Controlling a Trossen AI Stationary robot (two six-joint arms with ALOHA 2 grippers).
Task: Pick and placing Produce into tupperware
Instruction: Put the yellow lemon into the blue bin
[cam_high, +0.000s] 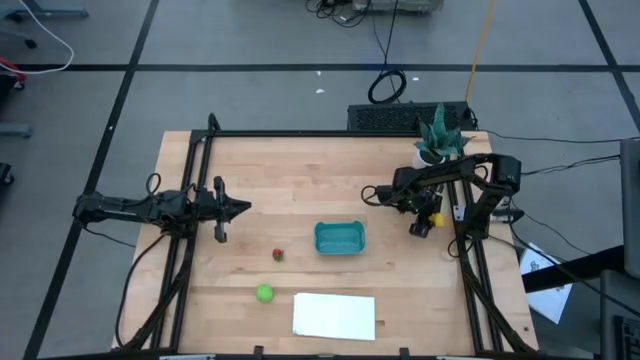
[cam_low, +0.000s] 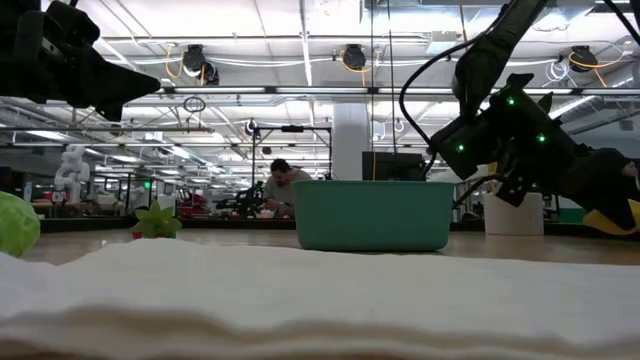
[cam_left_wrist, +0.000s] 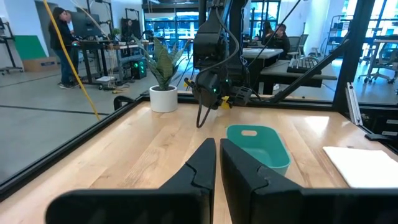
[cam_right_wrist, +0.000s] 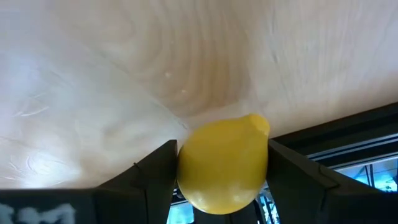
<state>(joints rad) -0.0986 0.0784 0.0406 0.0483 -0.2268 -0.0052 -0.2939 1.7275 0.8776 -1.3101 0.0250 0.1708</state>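
My right gripper (cam_high: 425, 222) is shut on the yellow lemon (cam_right_wrist: 224, 165), right of the teal tupperware (cam_high: 340, 238), near the table's right edge. The tupperware stands on its flat base at mid-table. On the wood to its left lies a dark red fruit (cam_high: 278, 254). A green ball (cam_high: 264, 293) lies nearer the front. Over the table's left side my left gripper (cam_left_wrist: 217, 163) is shut on nothing and pointing level toward the tupperware (cam_left_wrist: 258, 144). My right gripper pinches the lemon between its two fingers (cam_right_wrist: 155, 177), one on each of two opposite sides (cam_right_wrist: 188, 168). The fingers slant down toward the table's right side. The lemon's pointed tip (cam_right_wrist: 260, 124) sticks out past the fingers, and the lemon (cam_low: 625, 215) looks clear of the wood.
A white sheet (cam_high: 335, 316) lies flat at the front edge, near the green ball. A potted plant (cam_high: 438, 142) stands at the far right, just behind my right arm. Black frame rails (cam_high: 470, 270) run along the table's sides. People stand in the room beyond.
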